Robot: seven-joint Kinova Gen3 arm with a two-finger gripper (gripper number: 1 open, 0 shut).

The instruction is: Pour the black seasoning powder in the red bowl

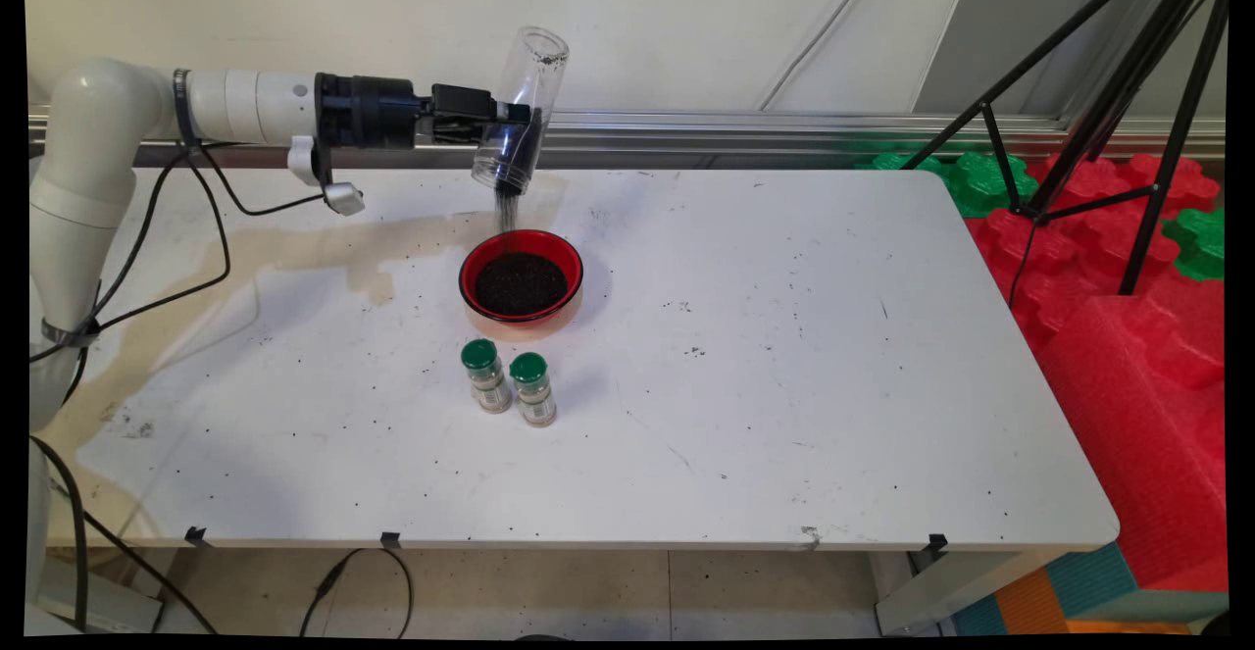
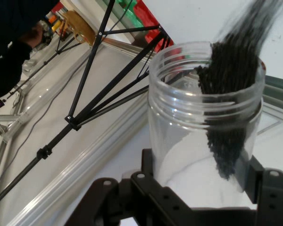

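Clear jar [image 1: 520, 106] tipped mouth-down in my gripper [image 1: 510, 125] — dark grains [image 1: 506, 204] streaming out.

My gripper has the jar, holding it above the table's [image 1: 784, 385] far side, over the far rim of the red bowl [image 1: 521, 275], which is already full of the same dark grains. Just near of the bowl stand two small green-capped bottles [image 1: 510, 383], side by side — upright, apart from the bowl. A black tripod [image 1: 1108, 101] rises at the right, over red and green foam blocks [image 1: 1128, 268].

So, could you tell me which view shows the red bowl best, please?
The main view: the red bowl sits whole on the table, filled with dark grains, below the tipped clear jar in the gripper. The hand view shows none of it.
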